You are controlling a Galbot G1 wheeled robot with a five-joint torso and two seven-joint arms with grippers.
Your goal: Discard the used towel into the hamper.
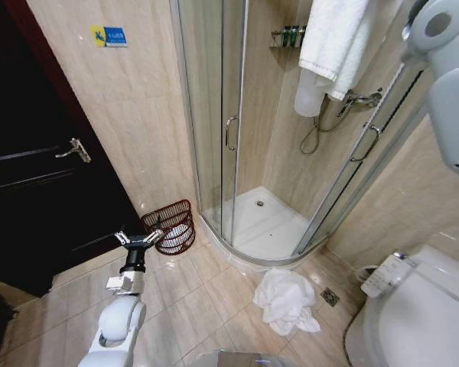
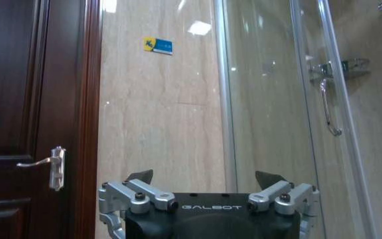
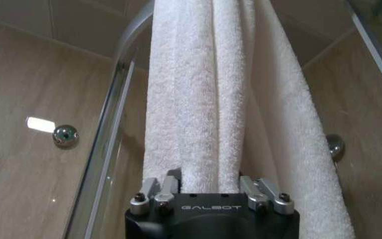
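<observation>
The towel hangs in long white folds over the top of the shower enclosure, and the right gripper is closing on it, its fingers around the folds from both sides with the cloth running straight up from between them. In the head view the same towel drapes down inside the upper corner of the shower enclosure, next to the raised right arm. The left gripper is held low, away from the shower enclosure and toward the dark door, with its fingers spread apart and nothing between them; it points at the tiled wall between the door and the shower glass. The hamper, a dark reddish-brown open-barred basket, stands on the floor against the wall just beside the shower enclosure's curved base, close beyond the left gripper, with something pale lying inside it. A second white towel lies crumpled on the floor tiles just in front of the shower enclosure's threshold, near the toilet.
</observation>
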